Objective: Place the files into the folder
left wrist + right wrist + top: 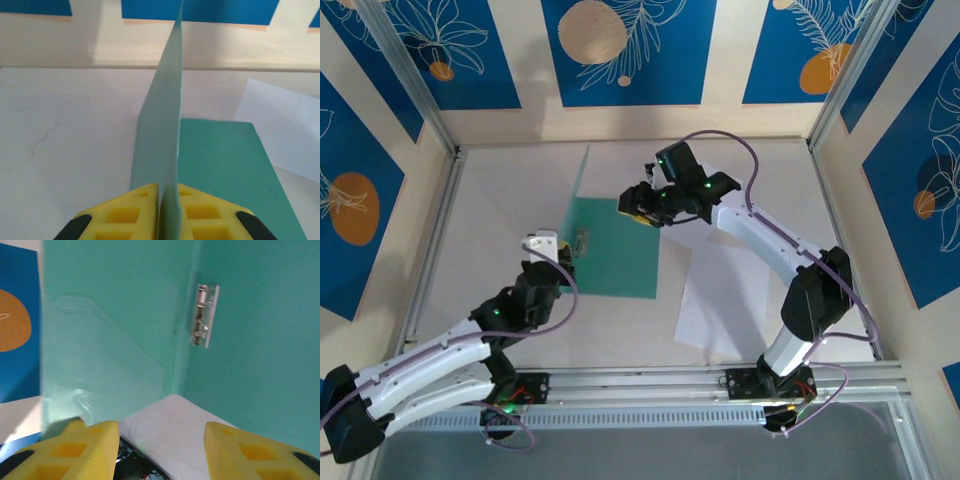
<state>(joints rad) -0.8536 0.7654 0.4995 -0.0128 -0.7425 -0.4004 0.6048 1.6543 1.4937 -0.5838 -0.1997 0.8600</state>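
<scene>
Two hands at work: the left hand (159, 200) is pressed together on the near edge of the folder (620, 255) cover, holding it upright off the counter (490, 220). The right hand (642, 207) hovers, spread, over the folder's far right corner. Files (728, 295) lie white on the counter just right of the folder, not yet in.

The risk, I'd say: that thin cover is pinched at one edge only, so it could bow, slip free or flop shut on the right hand.

Right wrist view gives the metal clip (204, 315), a clear pocket (100, 360) and a white sheet (170, 422) between the spread fingers; not gripped. The top view instead gives the files out on the counter.
</scene>
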